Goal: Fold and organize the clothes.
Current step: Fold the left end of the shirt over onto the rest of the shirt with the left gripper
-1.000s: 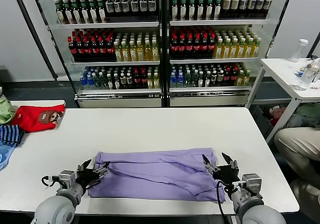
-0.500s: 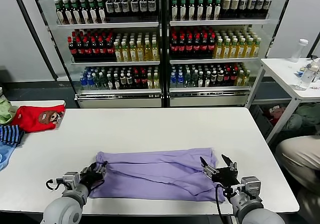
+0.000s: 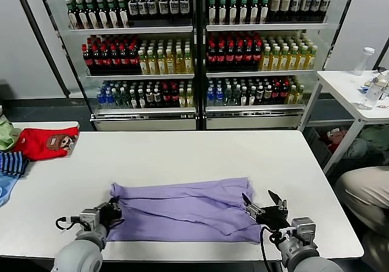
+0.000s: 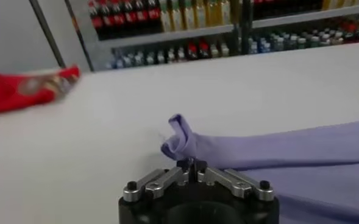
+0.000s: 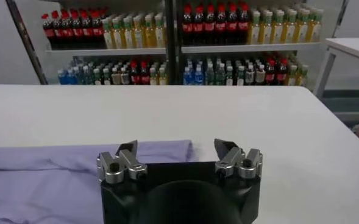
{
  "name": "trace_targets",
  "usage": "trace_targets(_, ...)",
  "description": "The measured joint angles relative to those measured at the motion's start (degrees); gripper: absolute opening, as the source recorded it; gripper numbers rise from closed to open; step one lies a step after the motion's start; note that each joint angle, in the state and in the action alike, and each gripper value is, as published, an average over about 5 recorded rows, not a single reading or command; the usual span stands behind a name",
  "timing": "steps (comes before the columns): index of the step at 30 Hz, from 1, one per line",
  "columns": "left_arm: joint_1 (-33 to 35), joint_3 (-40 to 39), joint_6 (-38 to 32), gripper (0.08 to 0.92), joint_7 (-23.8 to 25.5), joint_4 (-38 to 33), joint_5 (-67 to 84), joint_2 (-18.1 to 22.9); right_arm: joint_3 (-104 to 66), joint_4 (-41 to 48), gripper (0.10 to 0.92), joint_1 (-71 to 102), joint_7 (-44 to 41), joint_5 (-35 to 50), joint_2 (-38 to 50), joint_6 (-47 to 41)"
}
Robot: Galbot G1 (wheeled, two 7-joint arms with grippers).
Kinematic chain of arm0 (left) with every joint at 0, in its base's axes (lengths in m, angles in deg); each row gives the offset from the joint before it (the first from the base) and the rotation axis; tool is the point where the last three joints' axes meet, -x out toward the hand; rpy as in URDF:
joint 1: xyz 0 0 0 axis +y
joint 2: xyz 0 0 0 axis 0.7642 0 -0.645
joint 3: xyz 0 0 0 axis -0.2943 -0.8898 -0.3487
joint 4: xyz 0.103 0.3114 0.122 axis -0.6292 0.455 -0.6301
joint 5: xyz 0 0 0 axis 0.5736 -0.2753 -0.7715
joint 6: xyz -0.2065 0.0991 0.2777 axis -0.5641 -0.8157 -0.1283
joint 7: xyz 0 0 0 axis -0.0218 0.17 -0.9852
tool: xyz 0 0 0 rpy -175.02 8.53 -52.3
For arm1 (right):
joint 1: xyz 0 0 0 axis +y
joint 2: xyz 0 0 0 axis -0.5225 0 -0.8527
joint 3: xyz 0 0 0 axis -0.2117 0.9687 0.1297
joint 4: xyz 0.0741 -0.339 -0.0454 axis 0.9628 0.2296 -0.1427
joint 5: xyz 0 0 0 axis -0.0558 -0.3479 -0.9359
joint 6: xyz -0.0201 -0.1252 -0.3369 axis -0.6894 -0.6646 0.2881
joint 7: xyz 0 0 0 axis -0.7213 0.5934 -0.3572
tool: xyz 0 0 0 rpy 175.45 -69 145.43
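Note:
The clothes, a lavender T-shirt (image 3: 182, 208), lie folded into a long band across the near part of the white table (image 3: 194, 153). My left gripper (image 3: 112, 211) is at the band's left end, shut on a bunched fold of the fabric; the left wrist view shows the lavender T-shirt (image 4: 277, 155) pinched at the left gripper (image 4: 192, 163). At the band's right end my right gripper (image 3: 258, 199) stands open just above the cloth. In the right wrist view the right gripper (image 5: 176, 145) holds nothing, and the T-shirt (image 5: 57, 176) lies under and beyond one finger.
A red garment with a bear print (image 3: 45, 143), a striped garment (image 3: 12, 162) and other clothes lie at the table's far left edge. Drink coolers (image 3: 194, 53) stand behind the table. A white side table (image 3: 358, 92) and a seated person's leg (image 3: 364, 181) are at the right.
My left gripper has gone from open to shut on the shirt's left end, bunching it. The shirt's right end has drawn slightly leftward. The right gripper stays open, slightly lower.

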Motion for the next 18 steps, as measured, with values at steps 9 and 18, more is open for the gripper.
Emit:
trace_targets(9,1.59,11.68,0.11,0.109,2.0,0.25,-6.78,-4.69,0.42,0.29,0.823,-0.66,-0.16,-0.27,-0.11,0.0)
trace_targets(18,2.14,14.72,0.34,0.109,2.61,-7.39,1.01,-5.68,0.09,0.0,0.823,-0.23,-0.16,-0.92,-0.2,0.0)
